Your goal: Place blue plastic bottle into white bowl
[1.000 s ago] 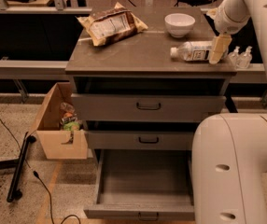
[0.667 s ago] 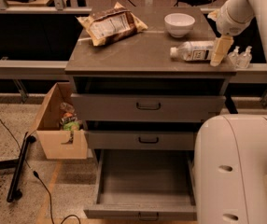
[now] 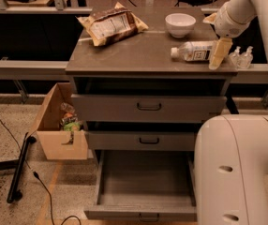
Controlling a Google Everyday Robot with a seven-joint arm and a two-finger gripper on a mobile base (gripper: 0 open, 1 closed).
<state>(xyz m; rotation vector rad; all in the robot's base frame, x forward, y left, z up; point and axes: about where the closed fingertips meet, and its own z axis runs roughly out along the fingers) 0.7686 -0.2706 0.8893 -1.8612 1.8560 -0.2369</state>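
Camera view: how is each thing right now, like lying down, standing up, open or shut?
blue plastic bottle: lying on its side, cap on, pointing left.
white bowl: upright, nothing seen inside.
snack bag: lying flat.
pump bottles: upright.
top drawer: shut.
middle drawer: shut.
bottom drawer: pulled open.
cardboard box: open on top.
gripper: at the bottle's right end.

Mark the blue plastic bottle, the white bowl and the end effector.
blue plastic bottle (image 3: 196,52): camera view, on its printed label.
white bowl (image 3: 180,27): camera view, on its outer wall.
end effector (image 3: 216,59): camera view, near its tip, at the bottle's base end.
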